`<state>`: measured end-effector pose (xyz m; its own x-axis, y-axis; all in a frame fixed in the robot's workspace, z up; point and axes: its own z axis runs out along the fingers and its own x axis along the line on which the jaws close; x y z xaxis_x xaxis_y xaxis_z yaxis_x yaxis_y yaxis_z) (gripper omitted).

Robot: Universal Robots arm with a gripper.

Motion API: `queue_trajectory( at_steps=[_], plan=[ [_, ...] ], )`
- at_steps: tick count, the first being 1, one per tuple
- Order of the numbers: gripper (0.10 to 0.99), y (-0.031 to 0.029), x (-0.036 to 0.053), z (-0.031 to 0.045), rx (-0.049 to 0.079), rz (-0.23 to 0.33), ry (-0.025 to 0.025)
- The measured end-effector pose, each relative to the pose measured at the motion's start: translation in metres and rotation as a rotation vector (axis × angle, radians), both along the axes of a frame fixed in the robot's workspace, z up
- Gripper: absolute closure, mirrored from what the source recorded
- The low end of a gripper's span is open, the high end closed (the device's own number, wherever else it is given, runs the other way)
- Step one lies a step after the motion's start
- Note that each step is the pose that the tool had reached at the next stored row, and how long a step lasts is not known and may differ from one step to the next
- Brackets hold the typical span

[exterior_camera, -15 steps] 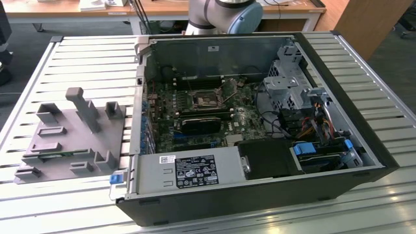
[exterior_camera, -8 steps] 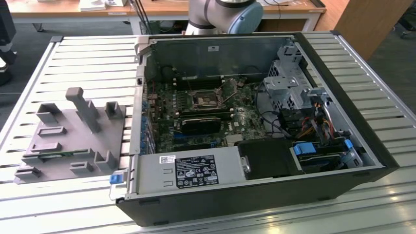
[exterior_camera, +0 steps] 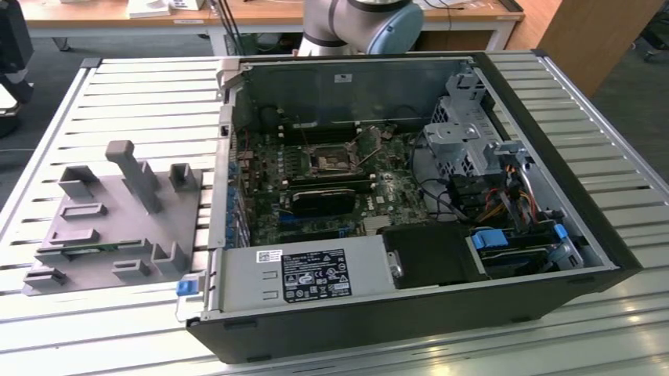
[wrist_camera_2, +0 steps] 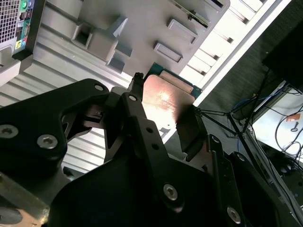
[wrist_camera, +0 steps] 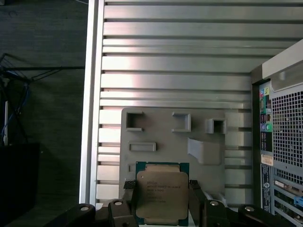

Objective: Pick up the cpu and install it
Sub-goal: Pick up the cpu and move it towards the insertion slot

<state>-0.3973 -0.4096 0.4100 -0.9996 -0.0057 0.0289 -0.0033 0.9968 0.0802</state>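
Note:
The cpu [wrist_camera: 162, 194], a flat square chip with a silver-grey metal top and a green rim, sits between the two black fingers of my gripper [wrist_camera: 162, 202]. The fingers [wrist_camera: 129, 197] press on its opposite edges, so the gripper is shut on it. It hangs above the grey plastic fixture tray [wrist_camera: 161, 132], near the tray's edge. In the second wrist view the cpu [wrist_camera_2: 165, 100] catches a warm reflection between the same fingers [wrist_camera_2: 138, 113], with the fixture tray [wrist_camera_2: 142, 28] behind it. The open socket [exterior_camera: 332, 159] lies on the motherboard inside the computer case.
The open black computer case [exterior_camera: 544, 157] lies on the slatted metal table [exterior_camera: 136, 102], with the fixture tray [exterior_camera: 115, 227] at the exterior view's left of it. A black heatsink block [exterior_camera: 326, 200] and cables sit inside the case. The arm's base [exterior_camera: 361, 23] stands behind the case.

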Motion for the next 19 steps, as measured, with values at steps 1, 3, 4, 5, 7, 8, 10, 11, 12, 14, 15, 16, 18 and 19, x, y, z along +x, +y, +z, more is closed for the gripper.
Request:
queue_trajectory(
  at_steps=[1, 3, 4, 5, 7, 8, 10, 11, 12, 14, 15, 16, 18, 19],
  plan=[
    [0.553, 0.0000, 0.0008, 0.0000, 0.000, 0.000, 0.0000],
    [0.553, 0.0000, 0.0024, 0.0000, 0.000, 0.000, 0.0000],
    [0.553, 0.0000, 0.0032, 0.0000, 0.000, 0.000, 0.0000],
    [0.553, 0.0000, 0.0041, 0.0000, 0.000, 0.000, 0.0000],
    [0.553, 0.0000, 0.0057, 0.0000, 0.000, 0.000, -0.0001],
    [0.553, 0.0000, 0.0065, -0.0001, 0.000, 0.000, -0.0001],
    [0.553, 0.0000, 0.0081, 0.0000, 0.000, 0.000, 0.0000],
    [0.553, 0.0000, 0.0089, 0.0000, 0.000, 0.000, 0.0000],
    [0.553, 0.0000, 0.0096, 0.0000, 0.000, 0.000, 0.0000],
    [0.553, 0.0000, 0.0111, 0.0000, 0.000, 0.000, 0.0000],
    [0.553, 0.0000, 0.0119, 0.0000, 0.000, 0.000, 0.0000],
    [0.553, 0.0000, 0.0127, 0.0000, 0.000, 0.000, 0.0000],
    [0.553, 0.0000, 0.0142, 0.0000, 0.000, 0.000, 0.0000],
    [0.553, 0.0000, 0.0150, 0.0000, 0.000, 0.000, 0.0000]
  ],
)
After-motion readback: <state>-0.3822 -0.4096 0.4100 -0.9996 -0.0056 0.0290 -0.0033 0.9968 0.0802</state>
